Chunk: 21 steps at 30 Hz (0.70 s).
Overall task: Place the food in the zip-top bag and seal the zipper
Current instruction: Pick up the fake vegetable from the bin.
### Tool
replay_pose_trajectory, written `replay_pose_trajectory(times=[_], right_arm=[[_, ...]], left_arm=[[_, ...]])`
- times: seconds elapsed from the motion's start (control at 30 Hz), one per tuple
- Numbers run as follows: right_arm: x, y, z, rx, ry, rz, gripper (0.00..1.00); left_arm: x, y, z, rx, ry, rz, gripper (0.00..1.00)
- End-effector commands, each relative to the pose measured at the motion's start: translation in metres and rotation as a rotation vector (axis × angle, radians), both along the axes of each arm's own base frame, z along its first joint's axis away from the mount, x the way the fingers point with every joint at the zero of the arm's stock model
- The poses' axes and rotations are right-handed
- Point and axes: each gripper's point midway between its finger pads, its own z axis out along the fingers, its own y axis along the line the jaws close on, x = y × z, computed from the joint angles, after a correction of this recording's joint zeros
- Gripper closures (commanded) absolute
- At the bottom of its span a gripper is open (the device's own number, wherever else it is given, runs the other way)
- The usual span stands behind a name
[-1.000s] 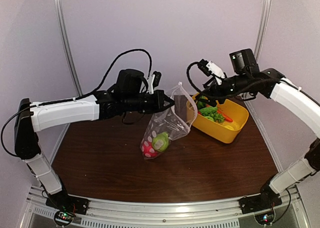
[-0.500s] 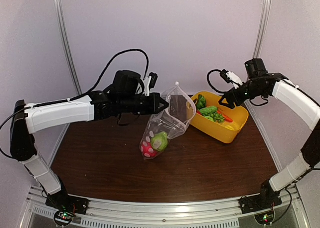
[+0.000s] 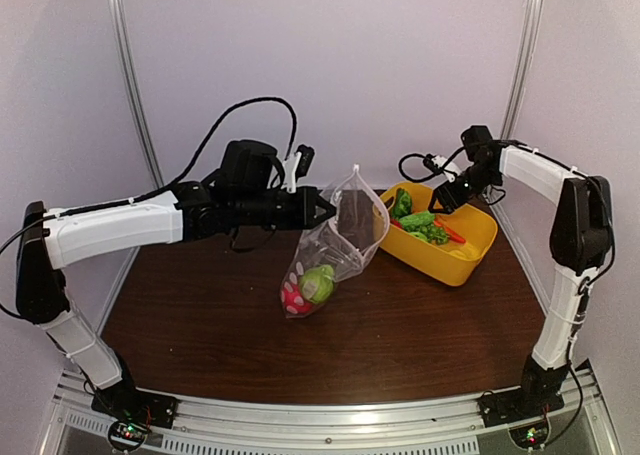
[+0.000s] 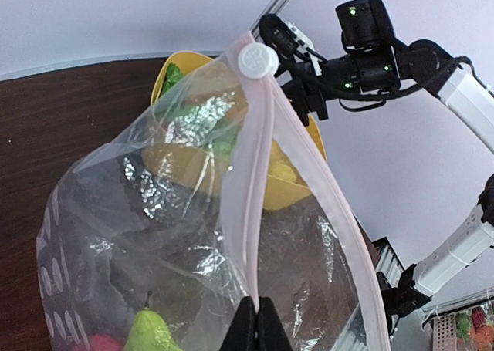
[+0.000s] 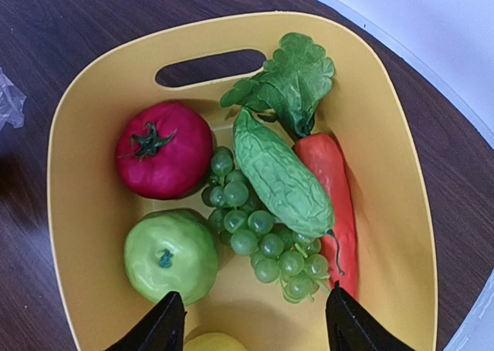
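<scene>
Above the table (image 3: 200, 325), the dotted bag (image 3: 335, 240) is held up by its zipper (image 4: 251, 189), on which the left gripper (image 4: 257, 324) is clamped, its mouth spread open beside the rim of the yellow basket (image 3: 470, 260). Over the crowded food (image 5: 164, 150) in that basket, the right gripper (image 5: 253, 291) is held with fingers apart.

a dark brown wood-grain table (image 3: 300, 360) is enclosed by plain pale lilac walls (image 3: 400, 55) at the back and on both sides. two thin silver-grey poles (image 3: 130, 75) are set against the walls, one left and one right. a ribbed metal rail (image 3: 330, 420) is fixed along the table's near edge. everything is lit softly and evenly.
</scene>
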Motion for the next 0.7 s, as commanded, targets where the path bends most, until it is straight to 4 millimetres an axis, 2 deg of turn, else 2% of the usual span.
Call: replay_pose_trajectory(times=[0.0, 0.2, 0.37, 0.53, 0.67], right_arm=[[0.021, 0.000, -0.012, 0.000, 0.014, 0.013, 0.37], [0.051, -0.002, -0.036, 0.027, 0.042, -0.027, 0.36], [0.064, 0.000, -0.061, 0.032, 0.095, -0.027, 0.33], [0.060, 0.005, -0.079, 0.054, 0.164, -0.003, 0.36], [0.049, 0.011, -0.080, 0.099, 0.206, 0.029, 0.40]], left_arm=[[-0.004, 0.004, 0.007, -0.013, -0.023, -0.024, 1.00], [-0.005, 0.002, 0.011, -0.018, -0.019, -0.031, 1.00], [-0.004, 0.001, 0.015, -0.010, -0.027, -0.036, 1.00], [-0.004, 0.001, 0.013, -0.002, -0.022, -0.038, 1.00], [-0.004, 0.004, 0.010, 0.011, -0.017, -0.027, 1.00]])
